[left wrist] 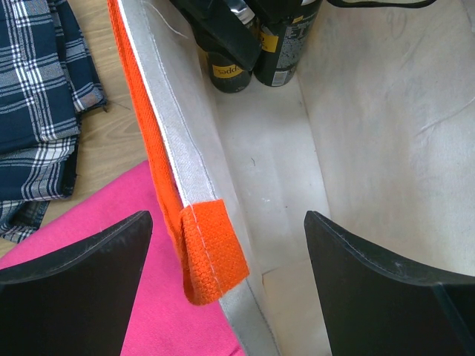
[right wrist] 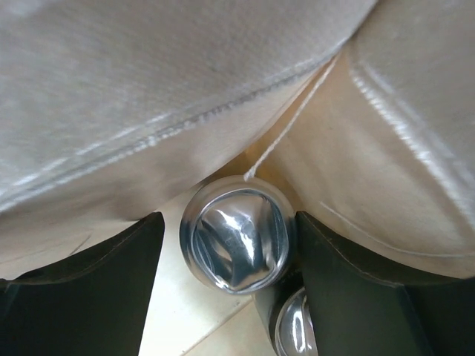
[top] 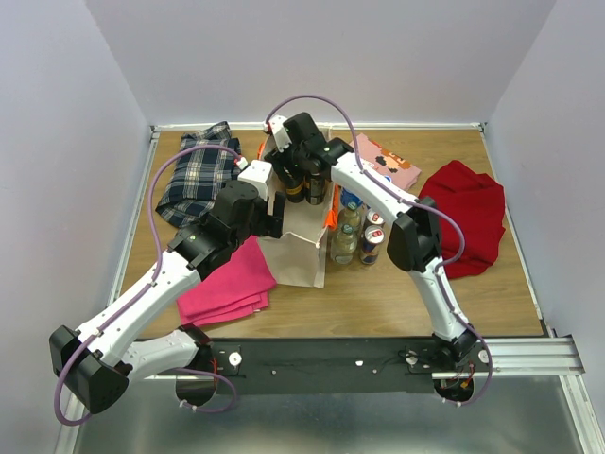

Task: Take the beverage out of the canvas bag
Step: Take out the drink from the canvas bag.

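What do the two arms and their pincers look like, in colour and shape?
Both the left arm and the right arm have white links, black joint housings and a looping purple cable. The left pincer and right pincer have broad, black, curved fingers.

Two cans (left wrist: 284,55) stand in the canvas bag (top: 301,253); bottles (top: 346,235) just right, folded cloth (top: 227,284) left
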### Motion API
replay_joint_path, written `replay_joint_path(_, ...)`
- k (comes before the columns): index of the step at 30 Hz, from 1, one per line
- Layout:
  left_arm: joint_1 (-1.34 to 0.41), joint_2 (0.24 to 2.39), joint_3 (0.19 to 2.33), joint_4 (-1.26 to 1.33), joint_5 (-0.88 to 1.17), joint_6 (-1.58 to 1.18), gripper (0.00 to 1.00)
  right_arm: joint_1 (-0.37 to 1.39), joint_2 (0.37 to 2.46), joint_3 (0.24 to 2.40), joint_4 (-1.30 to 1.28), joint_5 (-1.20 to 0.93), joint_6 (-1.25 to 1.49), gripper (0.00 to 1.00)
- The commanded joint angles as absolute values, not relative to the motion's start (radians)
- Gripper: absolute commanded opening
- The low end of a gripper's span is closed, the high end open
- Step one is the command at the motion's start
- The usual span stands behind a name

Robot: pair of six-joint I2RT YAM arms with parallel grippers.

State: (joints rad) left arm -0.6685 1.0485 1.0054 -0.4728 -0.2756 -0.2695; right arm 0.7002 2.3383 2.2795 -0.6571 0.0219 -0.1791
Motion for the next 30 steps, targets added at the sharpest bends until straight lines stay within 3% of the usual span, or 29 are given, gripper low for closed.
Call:
replay_joint_path(1, -0.663, 1.045, 1.012, -0.465, -0.287, -0.262, 0.93, 0.693, 2.401, 2.303, -0.712, 0.043, -0.160, 0.79)
replay_joint_path(6, -0.663, 1.046, 1.017, -0.463, -0.284, -0.259, 0.92, 0.693, 2.382, 2.283, -0.684, 0.040, -0.155, 0.79)
replay_joint_path(12, -0.663, 1.046, 1.015, -0.463, -0.284, -0.258, 0.92, 0.693, 2.378, 2.279, -0.684, 0.029, -0.160, 0.70)
replay_joint_path(18, -0.663, 1.048, 1.012, -0.460, -0.279, -0.261, 0.92, 0.693, 2.385, 2.283, -0.704, 0.025, -0.169, 0.48)
replay_joint_path(25, -0.663, 1.054, 1.017, -0.457, -0.276, -0.259, 0.92, 0.693, 2.388, 2.284, -0.706, 0.023, -0.172, 0.10)
replay_joint_path(28, -0.663, 1.054, 1.017, -0.459, -0.278, -0.258, 0.92, 0.693, 2.384, 2.284, -0.696, 0.026, -0.170, 0.01)
replay_joint_path(30, -0.663, 1.049, 1.015, -0.459, -0.279, -0.258, 0.92, 0.693, 2.372, 2.286, -0.684, 0.023, -0.167, 0.01)
